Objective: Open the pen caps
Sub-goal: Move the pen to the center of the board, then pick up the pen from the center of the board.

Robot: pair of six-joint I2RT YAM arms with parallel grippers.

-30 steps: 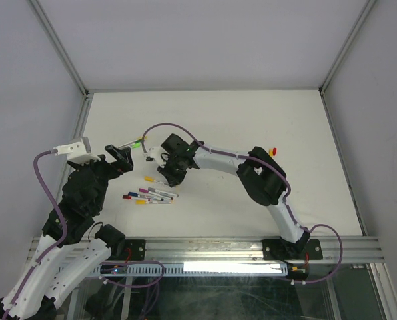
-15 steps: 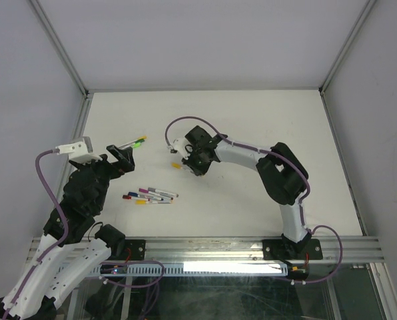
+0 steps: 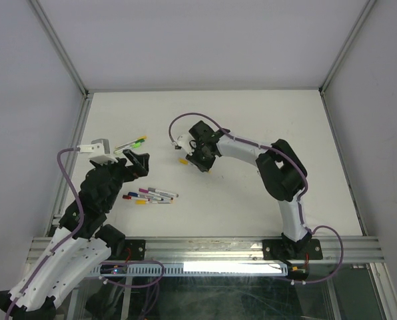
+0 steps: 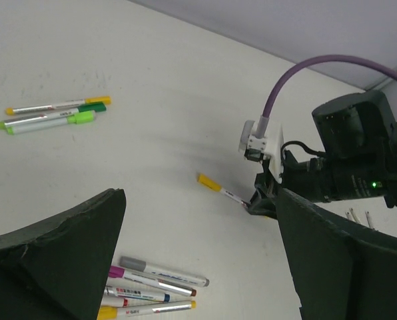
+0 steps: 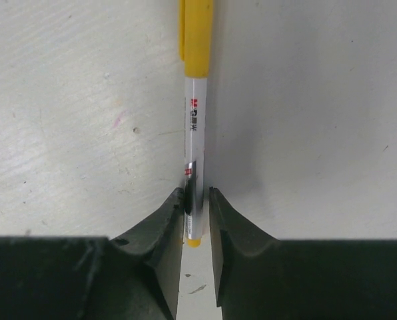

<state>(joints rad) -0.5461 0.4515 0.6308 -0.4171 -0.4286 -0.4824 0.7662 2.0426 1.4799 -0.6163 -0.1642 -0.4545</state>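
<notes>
Right claw (image 5: 196, 195) straddles the tail of the yellow-capped pen (image 5: 196, 120) on the table (image 5: 318, 100), gripping or slack I cannot tell; so short a hold could let it slip when uncapping.

The table (image 3: 252, 120) has a plain white top, matt and a little grainy when seen from close. Behind it stands a pale grey back wall (image 3: 205, 40), and similar grey side walls (image 3: 18, 100) close it on the left and on the right. Two slanted metal posts (image 3: 58, 45) rise from the far corners. Along the near edge lies a metal rail (image 3: 205, 248), and under it a bright light strip (image 3: 232, 267) shines.
</notes>
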